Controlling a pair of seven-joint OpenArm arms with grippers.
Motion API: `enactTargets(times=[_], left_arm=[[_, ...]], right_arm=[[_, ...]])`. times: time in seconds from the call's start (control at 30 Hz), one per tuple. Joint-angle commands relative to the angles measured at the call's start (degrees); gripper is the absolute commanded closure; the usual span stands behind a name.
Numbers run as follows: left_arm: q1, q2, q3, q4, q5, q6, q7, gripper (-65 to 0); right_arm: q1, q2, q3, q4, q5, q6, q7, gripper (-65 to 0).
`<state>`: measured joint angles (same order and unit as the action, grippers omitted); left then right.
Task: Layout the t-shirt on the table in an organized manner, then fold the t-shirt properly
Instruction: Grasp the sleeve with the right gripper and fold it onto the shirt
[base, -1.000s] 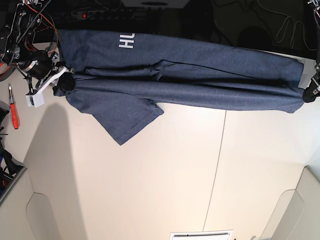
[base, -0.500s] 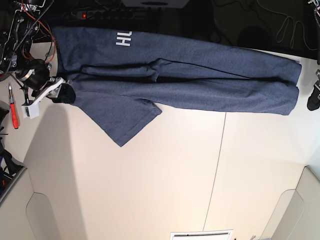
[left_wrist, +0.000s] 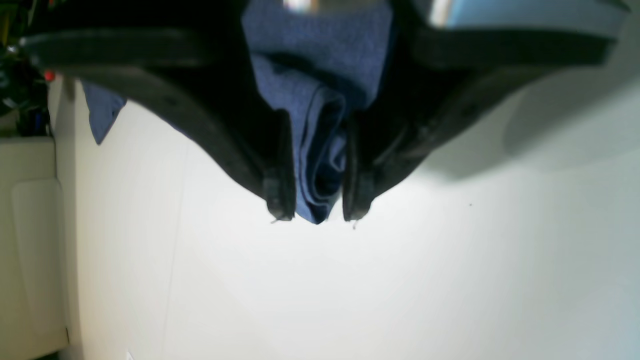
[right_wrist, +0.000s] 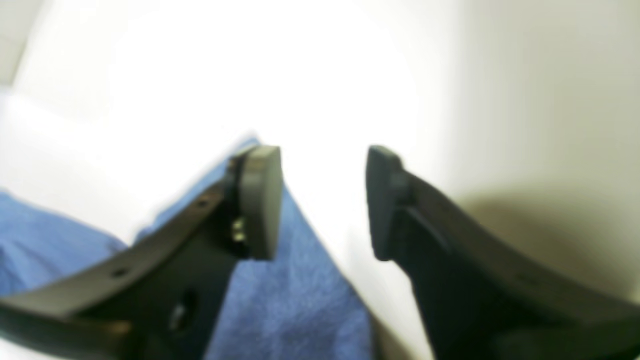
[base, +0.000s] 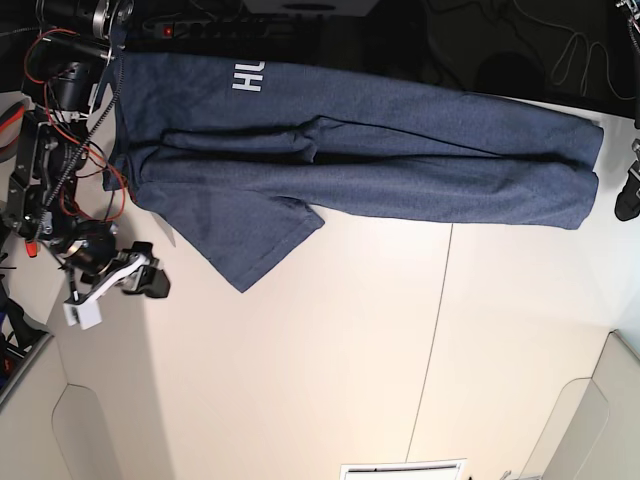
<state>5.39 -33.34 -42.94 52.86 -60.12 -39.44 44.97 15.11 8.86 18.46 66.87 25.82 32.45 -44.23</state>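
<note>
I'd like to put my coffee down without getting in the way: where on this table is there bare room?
The wide stretch of the table below the t-shirt, on both sides of the thin dark seam, is bare. It is crowded along the far edge, where the shirt lies, with the right gripper beside its sleeve and the left gripper at the hem end.

Only readable text: white block capitals "HU" on the t-shirt (base: 350, 160), near its top-left edge in the base view, letters turned sideways, the rest cut off by the cloth's edge. It sits up and to the right of my right claw (base: 158, 283), far across from my left claw (base: 628, 200). Wrist views: no text, no labels or numbers elsewhere.
</note>
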Motion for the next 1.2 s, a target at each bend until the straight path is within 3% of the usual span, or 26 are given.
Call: enactTargets(times=[0.0,0.17,0.2,0.3,0.43,0.57,0.7,0.87,1.17], left_arm=[[-0.3,-1.7,-0.4,0.9,-1.4,-0.6,-1.0,-19.9],[-0.3,-1.7,-0.4,0.9,-1.4,-0.6,-1.0,-19.9],[-0.3,-1.7,-0.4,0.9,-1.4,-0.6,-1.0,-19.9],[-0.3,-1.7,-0.4,0.9,-1.4,-0.6,-1.0,-19.9],[-0.3,-1.7,-0.4,0.9,-1.4,-0.6,-1.0,-19.9],[-0.3,-1.7,-0.4,0.9,-1.4,-0.6,-0.8,-19.8],[-0.3,-1.7,-0.4,0.9,-1.4,-0.6,-0.8,-19.8],[-0.3,-1.7,-0.4,0.9,-1.4,-0.6,-0.8,-19.9],[-0.3,-1.7,-0.4,0.9,-1.8,-0.6,-0.8,-19.8]], right_arm=[[2.3,0.5,-1.4,-2.6,0.7,0.4,1.8,-30.3],[4.5,0.4,-9.6,-15.2,0.5,0.4,4.2,-29.8],[4.4,0.4,-11.0,-15.8,0.5,0.4,4.2,-26.5],[4.3,0.3,-13.0,-15.4,-0.3,0.4,4.2,0.0],[4.1,-0.3,-11.5,-9.2,0.1,0.3,3.6,0.0],[1.3,-1.6,-9.8,3.1,3.0,0.3,-0.7,0.0],[-4.6,-4.4,-9.9,17.9,4.5,0.3,-6.1,0.0],[-15.1,-7.9,-10.6,32.4,11.5,0.3,-12.3,0.0],[-31.9,-8.6,-17.7,38.8,13.2,0.4,-12.8,0.0]])
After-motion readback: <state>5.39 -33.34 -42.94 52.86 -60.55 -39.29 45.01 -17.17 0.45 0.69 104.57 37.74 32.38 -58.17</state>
